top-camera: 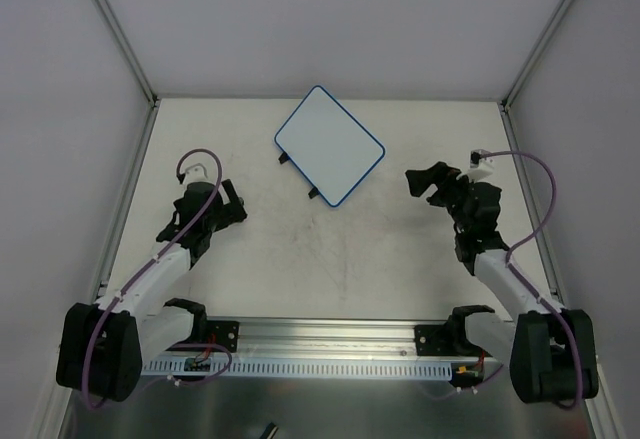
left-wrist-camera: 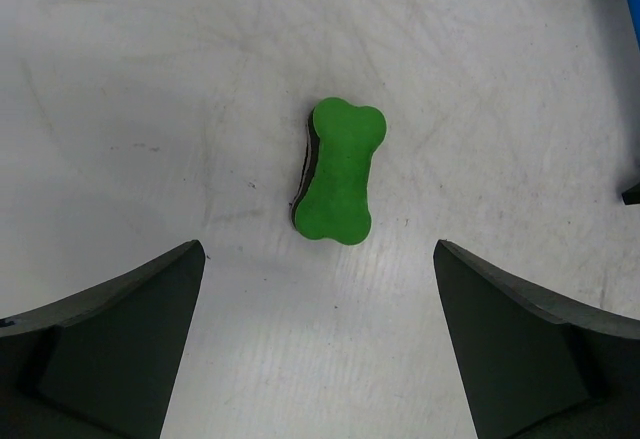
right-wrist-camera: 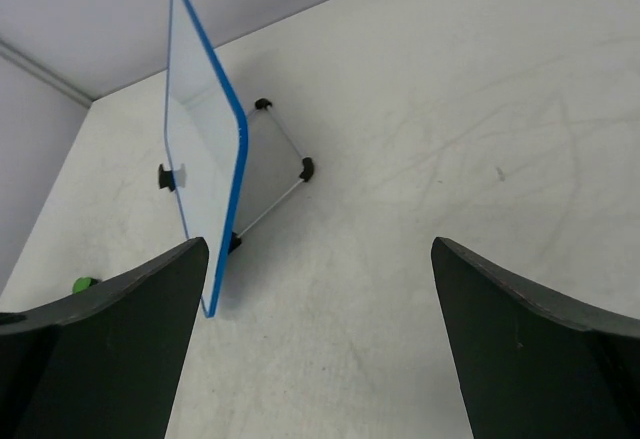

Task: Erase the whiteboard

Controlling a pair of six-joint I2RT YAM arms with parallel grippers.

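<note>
The whiteboard [top-camera: 330,146], white with a thin blue frame and no visible marks, stands at the back middle of the table, propped on a wire stand with black feet. In the right wrist view it [right-wrist-camera: 200,149] shows nearly edge-on, ahead and to the left. A green bone-shaped eraser [left-wrist-camera: 340,171] lies flat on the table just ahead of my open, empty left gripper [left-wrist-camera: 318,254]. In the top view the left gripper [top-camera: 230,207] is left of the board and hides the eraser. My right gripper [top-camera: 425,181] is open and empty, right of the board.
White enclosure walls with metal corner posts [top-camera: 120,34] bound the table at the back and sides. A metal rail [top-camera: 320,344] runs along the near edge between the arm bases. The stand's black feet [right-wrist-camera: 306,168] stick out from the board's near left edge in the top view.
</note>
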